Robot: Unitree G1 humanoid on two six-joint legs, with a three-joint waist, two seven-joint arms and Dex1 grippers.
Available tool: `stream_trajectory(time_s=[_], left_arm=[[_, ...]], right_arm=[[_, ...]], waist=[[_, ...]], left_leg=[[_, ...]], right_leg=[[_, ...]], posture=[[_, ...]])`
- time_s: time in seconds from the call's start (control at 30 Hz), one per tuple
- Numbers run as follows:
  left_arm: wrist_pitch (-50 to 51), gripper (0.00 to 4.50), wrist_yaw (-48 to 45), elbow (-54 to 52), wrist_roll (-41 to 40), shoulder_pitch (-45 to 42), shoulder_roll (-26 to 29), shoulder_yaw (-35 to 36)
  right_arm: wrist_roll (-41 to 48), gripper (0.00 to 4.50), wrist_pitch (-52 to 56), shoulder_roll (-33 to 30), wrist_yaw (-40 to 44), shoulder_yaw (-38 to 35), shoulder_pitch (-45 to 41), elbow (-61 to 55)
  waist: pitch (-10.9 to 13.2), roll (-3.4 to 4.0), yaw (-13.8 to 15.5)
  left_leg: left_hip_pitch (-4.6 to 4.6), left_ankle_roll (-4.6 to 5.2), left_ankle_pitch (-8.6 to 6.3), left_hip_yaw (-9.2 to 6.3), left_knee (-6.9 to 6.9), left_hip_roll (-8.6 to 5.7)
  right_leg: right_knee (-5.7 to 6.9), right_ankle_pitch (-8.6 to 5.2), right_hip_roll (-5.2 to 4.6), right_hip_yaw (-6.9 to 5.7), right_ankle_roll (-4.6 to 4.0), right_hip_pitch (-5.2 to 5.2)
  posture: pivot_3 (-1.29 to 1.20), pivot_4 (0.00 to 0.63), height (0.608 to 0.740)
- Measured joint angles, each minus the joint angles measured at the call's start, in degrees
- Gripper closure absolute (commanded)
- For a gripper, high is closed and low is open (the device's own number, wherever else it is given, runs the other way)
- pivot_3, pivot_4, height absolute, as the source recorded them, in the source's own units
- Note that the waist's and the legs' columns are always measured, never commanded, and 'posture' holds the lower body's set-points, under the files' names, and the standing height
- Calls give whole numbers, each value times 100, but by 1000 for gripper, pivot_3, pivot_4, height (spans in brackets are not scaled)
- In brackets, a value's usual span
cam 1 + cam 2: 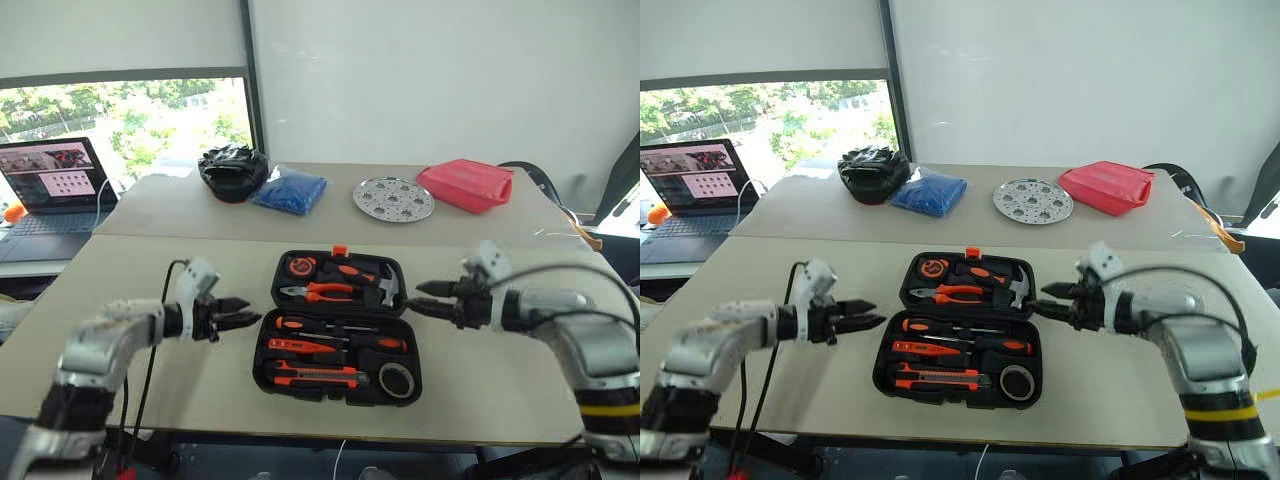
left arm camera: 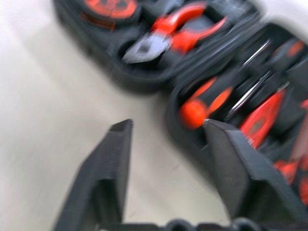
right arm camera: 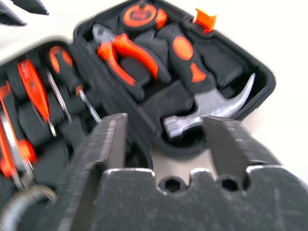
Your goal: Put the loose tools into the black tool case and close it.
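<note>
Black tool case [image 1: 338, 328] lies open on the tabletop [image 1: 130, 300] (tools slotted inside), flanked by left pincer [image 1: 238, 318] and right pincer [image 1: 428, 298], both spread, empty.

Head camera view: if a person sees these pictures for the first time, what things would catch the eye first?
The open black tool case lies at the middle of the near table, with orange-handled tools set in its slots. The left end effector and the right end effector hang at either side of it, both open and empty, pointing inward. On the far table sit a red pouch and a round metal plate.
</note>
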Motion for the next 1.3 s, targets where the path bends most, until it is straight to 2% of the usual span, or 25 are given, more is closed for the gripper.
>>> stream_trajectory(time_s=[0.07,0.17,0.27,0.57,0.7,0.73,0.83,0.9,0.93,0.97,1.0,1.1,1.2,1.3], left_arm=[[402,492,180,194,91,-402,22,-209],[865,492,682,849,239,-997,-453,-343],[1124,492,1131,1471,416,-1429,-875,-459],[1168,492,1702,2317,720,-1772,-1345,-514],[1163,409,1728,2326,765,-1772,-1358,-514],[1163,666,1739,2326,771,-1772,-1366,-514],[1145,1389,1783,2332,817,-1772,-1415,-505],[1141,2098,1777,2326,807,-1773,-1503,-475],[1143,2590,1777,2324,798,-1773,-1546,-444],[1149,2852,1776,2320,779,-1773,-1571,-427],[1166,3362,1776,2312,749,-1773,-1592,-410],[1170,4362,1873,2288,751,-1768,-1621,-273],[1153,4443,1922,2202,734,-1667,-1657,-121],[876,4443,1890,1956,586,-1316,-1706,204]], right_arm=[[13,402,889,-19,-229,117,-405,140],[68,402,1950,417,-644,165,-989,640],[-60,402,2237,650,-1030,356,-1321,1146],[-460,402,2153,999,-1756,461,-1688,2263],[-468,1366,2120,1000,-1791,589,-1703,2318],[-466,1835,2113,1003,-1800,626,-1704,2318],[-460,2765,2067,1074,-1812,654,-1718,2318],[-462,3408,2017,1126,-1825,676,-1725,2331],[-462,3883,1994,1152,-1828,692,-1733,2336],[-463,4145,1983,1175,-1831,701,-1743,2338],[-470,4486,1981,1178,-1854,698,-1766,2366],[-469,4500,1981,1194,-1870,696,-1781,2400],[-448,4500,1973,1197,-1861,655,-1765,2381],[-310,4500,1463,1131,-1585,447,-1318,1974]], waist=[[0,0,5],[0,-1,15],[0,-1,18],[0,-1,8],[0,-1,1],[0,-1,-1],[0,-1,0],[0,-1,3],[0,-1,12],[0,-1,14],[0,-1,13],[-1,0,11],[-1,0,5],[-1,0,0]], left_leg=[[-2,0,0,0,-4,-1],[-16,1,0,-3,-2,-2],[-35,1,0,-3,0,-4],[-42,0,0,-2,-5,-4],[-40,0,0,-2,-5,-4],[-38,0,0,-2,-5,-5],[-35,-2,1,-2,-4,-6],[-28,-5,3,-2,-3,-7],[-26,-9,5,-5,-2,-7],[-25,-13,8,-5,-1,-7],[-20,-17,10,-5,1,-8],[-10,-20,12,-5,2,-9],[-6,-21,13,-5,2,-9],[-17,-22,13,-6,0,-8]], right_leg=[[-5,0,1,-1,0,0],[-5,0,1,-3,-1,-9],[-6,0,-2,-4,-1,-24],[16,1,-5,-3,-1,-32],[14,1,-5,-3,-1,-32],[14,1,-5,-3,-1,-32],[9,1,-5,-3,-1,-30],[6,1,-7,-3,-1,-23],[6,1,-7,-4,-1,-20],[8,1,-7,-4,-1,-19],[12,1,-7,-3,-1,-15],[18,1,-7,-2,0,-8],[21,1,-7,0,-1,-6],[22,1,-7,0,-1,-18]], posture=[[0,150,740],[0,150,740],[0,150,740],[0,150,740],[0,150,740],[0,150,740],[0,150,740],[0,150,740],[0,150,740],[0,150,740],[0,150,740],[0,150,740],[0,150,740],[0,150,740]])
